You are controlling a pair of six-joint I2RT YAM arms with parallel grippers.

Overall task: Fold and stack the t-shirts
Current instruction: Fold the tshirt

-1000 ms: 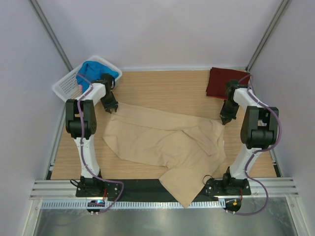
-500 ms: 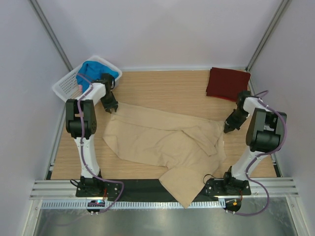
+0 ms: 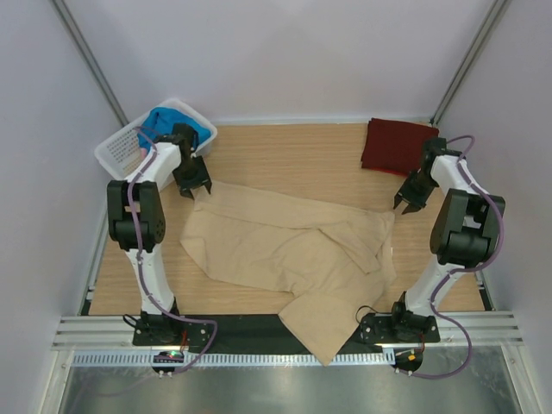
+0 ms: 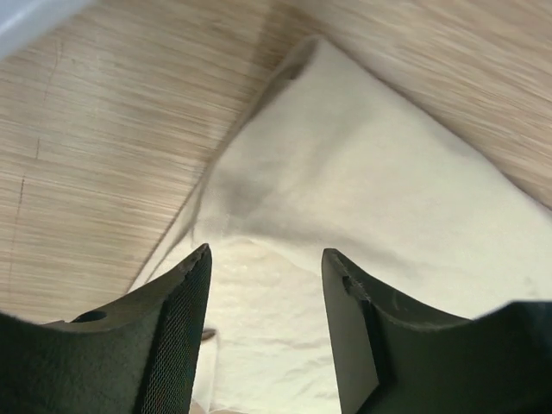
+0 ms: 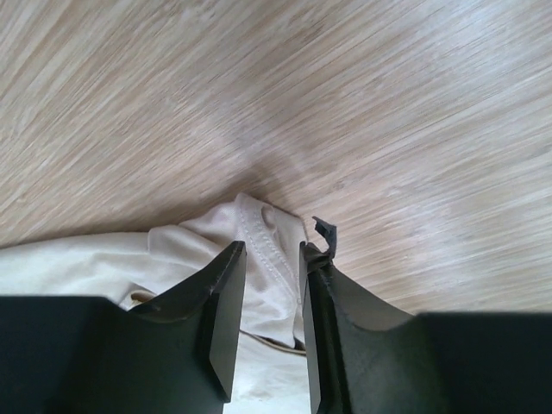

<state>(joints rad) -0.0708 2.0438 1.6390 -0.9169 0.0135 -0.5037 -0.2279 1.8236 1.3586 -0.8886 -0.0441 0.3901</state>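
Left jaws gape wide over the tan t-shirt (image 3: 293,250)'s far-left corner; right jaws stand narrowly parted (gripping nothing) above its far-right corner.

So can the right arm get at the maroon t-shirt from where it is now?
Probably yes: the maroon t-shirt lies uncovered on the table just beyond the right arm, with nothing visible between them.
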